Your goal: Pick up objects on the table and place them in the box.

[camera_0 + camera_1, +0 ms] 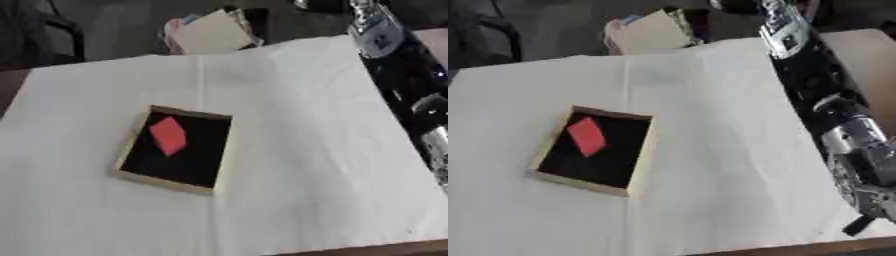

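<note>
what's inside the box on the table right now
One red block lies in the box, toward its far-left part, on the black floor. The rest of the floor shows bare; whatever sits directly under the block is covered.

- You see the box [131,150], shallow, tan-rimmed, black inside, lying askew on the white cloth.
- Your red block [168,135] lies inside, toward its far-left part.

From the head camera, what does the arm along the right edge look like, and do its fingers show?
The right arm is a long glossy black limb with silver metal joints: one silver section near the top carries a dark marking, and a bulkier silver joint sits lower down. A short black stub sticks out near its lower end. I cannot make out its fingers. No left arm shows.
</note>
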